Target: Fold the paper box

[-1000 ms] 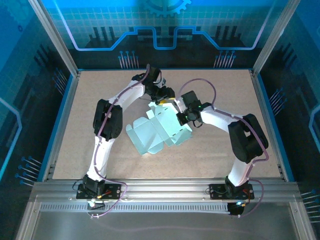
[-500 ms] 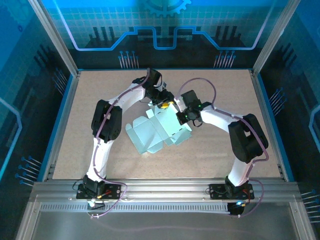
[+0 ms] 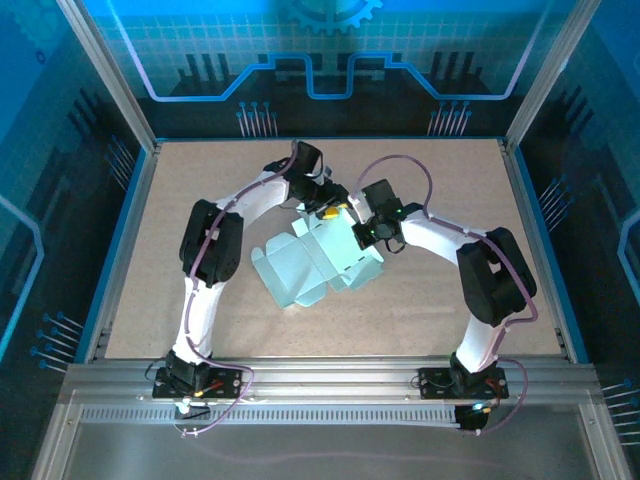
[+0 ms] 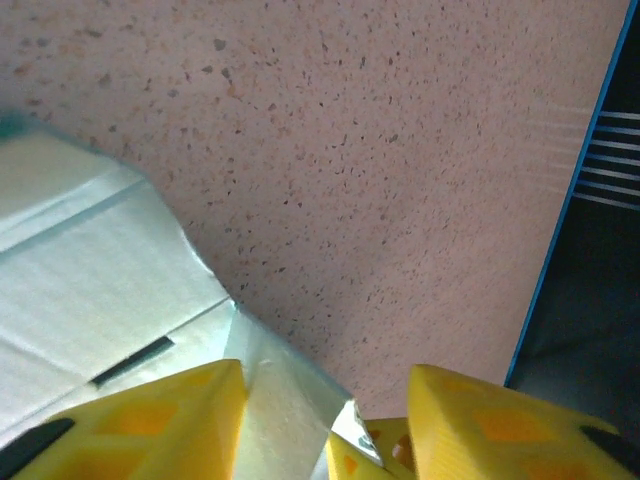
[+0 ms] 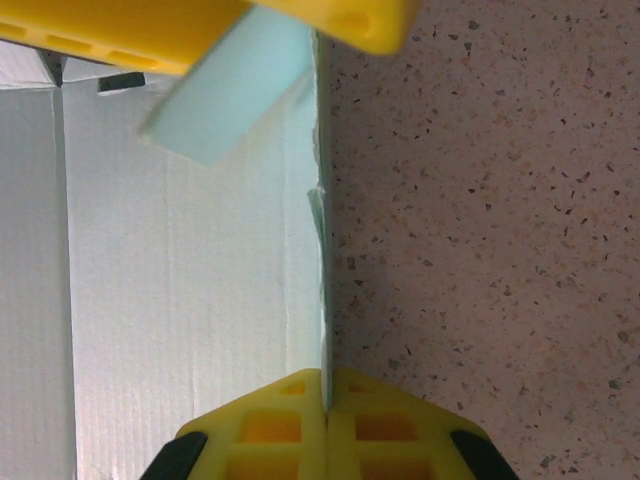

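The paper box (image 3: 315, 262) is a pale blue die-cut sheet lying partly folded at the table's middle. My right gripper (image 3: 362, 236) is shut on its upright right edge; in the right wrist view the thin card wall (image 5: 323, 290) runs straight into the closed yellow jaws (image 5: 326, 385). My left gripper (image 3: 325, 207) sits at the sheet's far corner. In the left wrist view its yellow fingers (image 4: 150, 425) stand apart around a raised flap (image 4: 285, 395). The flap rests against the left finger, with a gap to the right one.
The speckled tan tabletop (image 3: 200, 200) surrounds the sheet, bounded by a blue rim (image 4: 560, 240) and metal frame posts. The left gripper's yellow finger (image 5: 200, 25) crosses the top of the right wrist view, above a blue flap (image 5: 230, 90).
The left gripper has shifted slightly down and left onto the far flap of the sheet. The right gripper and the sheet stay where they were.
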